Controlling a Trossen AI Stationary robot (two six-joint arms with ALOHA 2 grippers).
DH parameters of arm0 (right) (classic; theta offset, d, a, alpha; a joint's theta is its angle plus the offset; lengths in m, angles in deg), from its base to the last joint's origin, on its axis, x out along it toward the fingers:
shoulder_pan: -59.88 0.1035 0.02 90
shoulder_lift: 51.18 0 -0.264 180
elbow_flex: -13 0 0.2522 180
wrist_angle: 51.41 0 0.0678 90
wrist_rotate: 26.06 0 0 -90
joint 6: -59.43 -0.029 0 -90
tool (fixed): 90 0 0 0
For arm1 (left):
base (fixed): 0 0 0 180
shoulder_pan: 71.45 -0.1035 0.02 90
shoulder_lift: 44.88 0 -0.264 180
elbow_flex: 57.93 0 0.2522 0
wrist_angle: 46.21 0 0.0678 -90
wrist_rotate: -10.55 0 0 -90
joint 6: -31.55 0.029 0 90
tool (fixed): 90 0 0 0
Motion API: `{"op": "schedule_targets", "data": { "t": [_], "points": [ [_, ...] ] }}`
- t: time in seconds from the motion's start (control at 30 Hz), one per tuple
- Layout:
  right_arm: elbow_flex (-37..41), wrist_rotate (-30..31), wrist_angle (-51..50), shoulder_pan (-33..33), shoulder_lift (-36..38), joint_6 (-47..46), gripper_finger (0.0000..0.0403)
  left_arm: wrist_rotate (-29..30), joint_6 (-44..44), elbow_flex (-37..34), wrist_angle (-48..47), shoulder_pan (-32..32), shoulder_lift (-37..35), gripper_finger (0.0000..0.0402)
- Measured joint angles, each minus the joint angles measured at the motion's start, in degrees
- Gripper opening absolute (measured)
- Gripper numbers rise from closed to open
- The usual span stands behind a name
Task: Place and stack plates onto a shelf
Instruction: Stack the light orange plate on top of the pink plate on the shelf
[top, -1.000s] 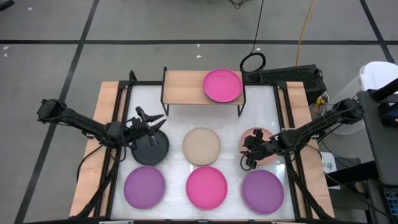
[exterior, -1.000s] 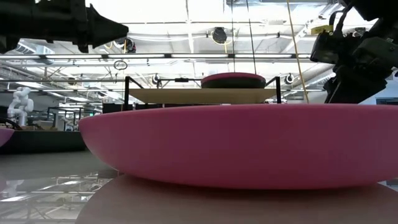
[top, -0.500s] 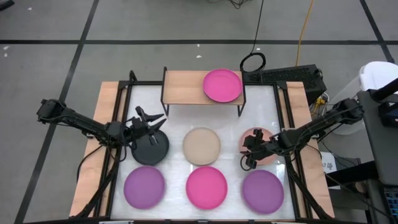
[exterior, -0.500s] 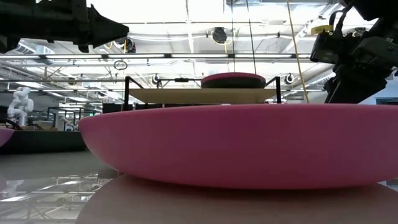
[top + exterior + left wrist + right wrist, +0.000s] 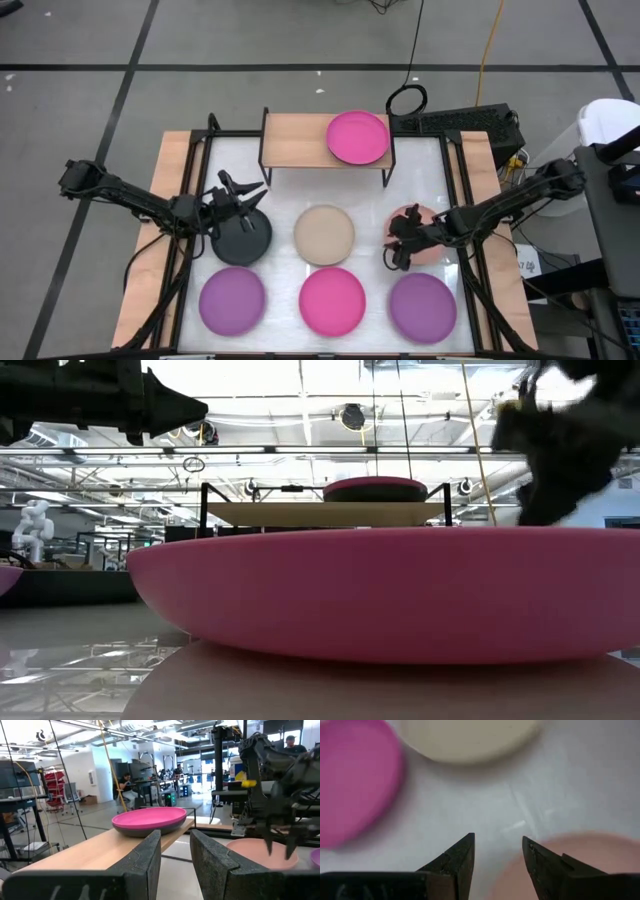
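Note:
The shelf [image 5: 300, 140] stands at the table's far edge and bears a magenta plate [image 5: 358, 137]; the left wrist view shows it lying on a dark grey plate [image 5: 150, 827]. On the table lie a dark grey plate [image 5: 243, 242], a beige plate [image 5: 324, 234], a salmon plate [image 5: 420, 238], two purple plates [image 5: 232, 301] [image 5: 422, 306] and a magenta plate [image 5: 332, 300]. My left gripper [image 5: 240, 192] hovers open over the dark grey plate's far rim. My right gripper [image 5: 398, 248] is open at the salmon plate's left rim [image 5: 555, 855], one finger over the plate and one over the table.
The shelf's left half [image 5: 295, 140] is bare board. Wooden side rails [image 5: 180, 180] border the white tabletop. A cable loop [image 5: 407, 99] and a dark box [image 5: 470, 122] lie beyond the far right corner. People and equipment show in the room behind [image 5: 127, 785].
My right gripper has shifted a little toward the table's left, along the salmon plate's left rim; it shows blurred in the low view. The plates have stayed where they were.

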Motion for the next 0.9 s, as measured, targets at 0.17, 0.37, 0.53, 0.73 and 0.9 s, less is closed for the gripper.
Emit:
{"op": "schedule_targets", "data": {
  "t": [0.17, 0.37, 0.53, 0.73, 0.9],
  "points": [
    [-4.9, 5.7, -7.1, 1.7, -4.0, 2.0, 0.0146, 0.0, -0.1, 0.0, 0.0, 0.0, 0.0, 0.0110],
    [-5.0, 1.5, -8.3, 1.7, -10.4, -2.6, 0.0146, 0.0, -1.1, 0.0, -0.5, 0.0, 0.0, 0.0110],
    [-5.0, 0.3, -8.4, 1.8, -15.0, -4.5, 0.0146, 0.0, -1.1, 0.0, -0.6, 0.0, 0.0, 0.0110],
    [-5.0, 0.9, -9.2, 1.5, -16.8, -4.5, 0.0146, 0.0, -0.9, 0.0, -0.6, 0.0, 0.0, 0.0110],
    [-5.0, 2.3, -9.8, 1.5, -16.8, -4.2, 0.0139, 0.0, -0.9, 0.0, -0.6, 0.0, 0.0, 0.0110]
  ]
}}
